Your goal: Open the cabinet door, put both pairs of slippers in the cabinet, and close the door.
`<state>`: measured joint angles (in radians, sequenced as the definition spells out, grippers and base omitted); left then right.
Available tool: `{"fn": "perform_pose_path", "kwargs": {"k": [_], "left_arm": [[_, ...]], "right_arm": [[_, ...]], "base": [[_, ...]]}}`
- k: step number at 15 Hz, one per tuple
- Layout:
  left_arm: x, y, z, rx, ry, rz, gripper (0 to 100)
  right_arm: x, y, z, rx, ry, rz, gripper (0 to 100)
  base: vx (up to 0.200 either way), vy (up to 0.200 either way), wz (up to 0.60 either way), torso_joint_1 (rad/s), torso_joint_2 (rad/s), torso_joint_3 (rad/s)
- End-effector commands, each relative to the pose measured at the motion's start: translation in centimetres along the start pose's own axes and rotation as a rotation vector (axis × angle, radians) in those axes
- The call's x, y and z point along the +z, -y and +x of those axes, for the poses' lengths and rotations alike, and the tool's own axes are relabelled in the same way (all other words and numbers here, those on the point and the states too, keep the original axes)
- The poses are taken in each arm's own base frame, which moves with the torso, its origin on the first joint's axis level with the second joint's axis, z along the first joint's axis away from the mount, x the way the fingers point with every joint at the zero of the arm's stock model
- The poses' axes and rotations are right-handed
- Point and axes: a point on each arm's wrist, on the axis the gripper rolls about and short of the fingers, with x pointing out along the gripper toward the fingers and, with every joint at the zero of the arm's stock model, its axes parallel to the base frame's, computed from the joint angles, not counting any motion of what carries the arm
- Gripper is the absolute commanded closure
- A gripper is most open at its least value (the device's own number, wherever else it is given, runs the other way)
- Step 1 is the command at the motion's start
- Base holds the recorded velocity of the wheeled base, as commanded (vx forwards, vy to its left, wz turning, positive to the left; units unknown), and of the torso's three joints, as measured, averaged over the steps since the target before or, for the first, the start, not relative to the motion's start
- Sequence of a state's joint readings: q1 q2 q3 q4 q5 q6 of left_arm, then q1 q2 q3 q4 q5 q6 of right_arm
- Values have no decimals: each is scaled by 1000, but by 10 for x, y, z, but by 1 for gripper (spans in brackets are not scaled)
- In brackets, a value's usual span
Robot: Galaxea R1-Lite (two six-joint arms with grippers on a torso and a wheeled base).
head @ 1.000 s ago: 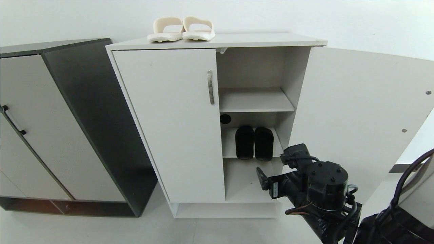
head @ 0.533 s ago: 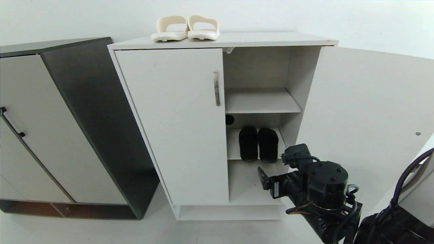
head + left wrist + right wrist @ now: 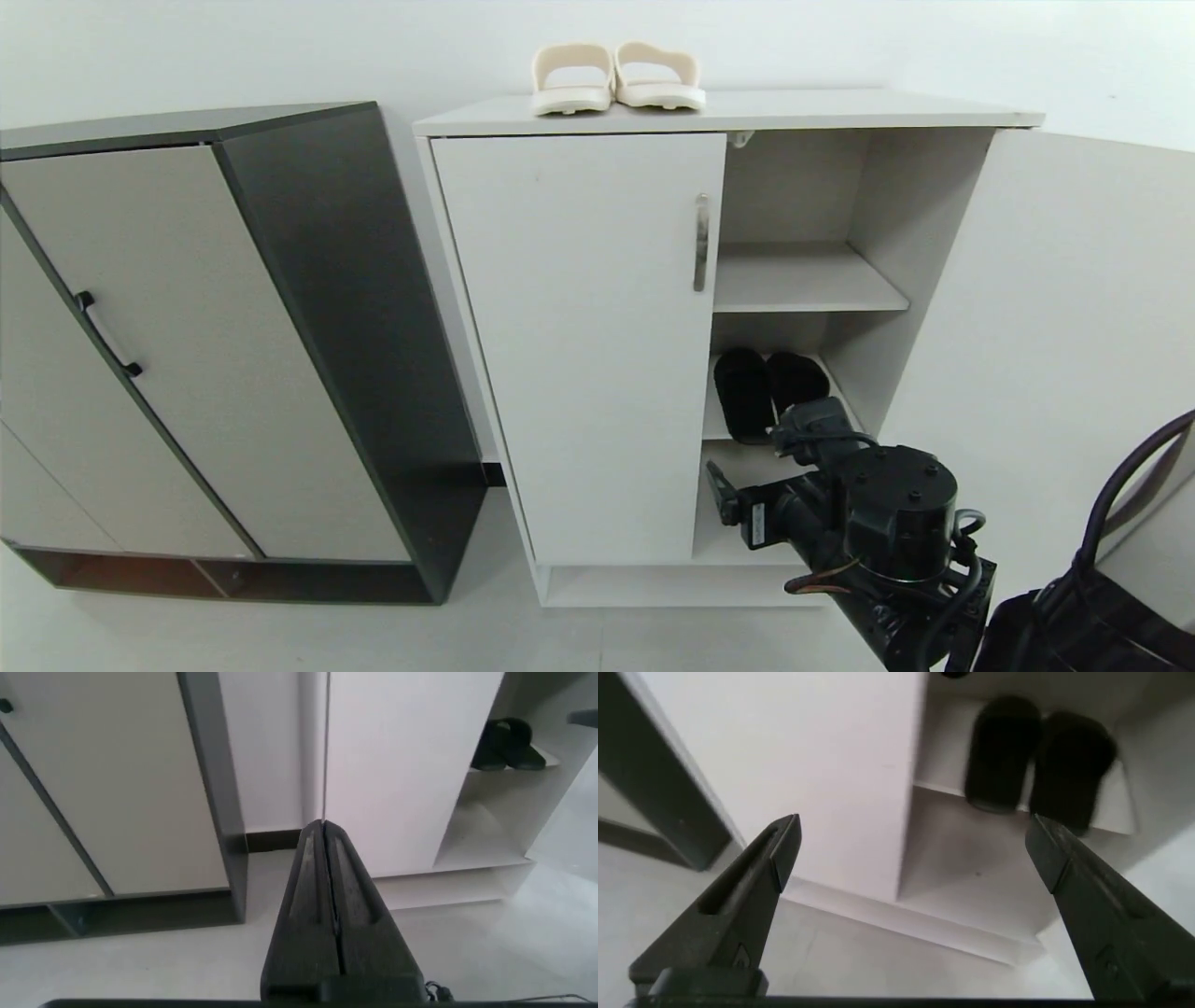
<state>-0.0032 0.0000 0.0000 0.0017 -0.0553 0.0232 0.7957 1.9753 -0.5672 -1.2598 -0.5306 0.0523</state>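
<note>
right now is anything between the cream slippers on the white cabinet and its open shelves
Nothing visible does. The cream slide slippers sit on the white cabinet top; its right door stands open, leaving the upper shelf exposed.

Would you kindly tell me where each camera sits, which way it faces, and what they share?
Head view: on the head, looking forward and down at the white cabinet; right arm lower right.
Left wrist view: left wrist, looking past the shut left gripper at floor and cabinet bases.
Right wrist view: right wrist, looking past the open right gripper into the cabinet.
Shared: all show the black slippers shelved inside.
</note>
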Motion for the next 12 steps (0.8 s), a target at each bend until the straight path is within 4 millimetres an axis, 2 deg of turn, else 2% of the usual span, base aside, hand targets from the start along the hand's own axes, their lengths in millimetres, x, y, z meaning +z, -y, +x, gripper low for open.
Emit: {"fn": "perform_pose_path", "kwargs": {"k": [1, 5, 12], "left_arm": [[0, 0, 0, 0, -1, 0, 100], [0, 0, 0, 0, -1, 0, 100], [0, 0, 0, 0, -1, 0, 100]], "right_arm": [[-1, 0, 0, 0, -2, -1, 0], [0, 0, 0, -1, 0, 0, 0], [1, 1, 0, -6, 4, 1, 0]], "base": [[0, 200, 0, 7, -2, 7], [0, 200, 0, 6, 0, 1], [0, 0, 0, 0, 0, 0]]}}
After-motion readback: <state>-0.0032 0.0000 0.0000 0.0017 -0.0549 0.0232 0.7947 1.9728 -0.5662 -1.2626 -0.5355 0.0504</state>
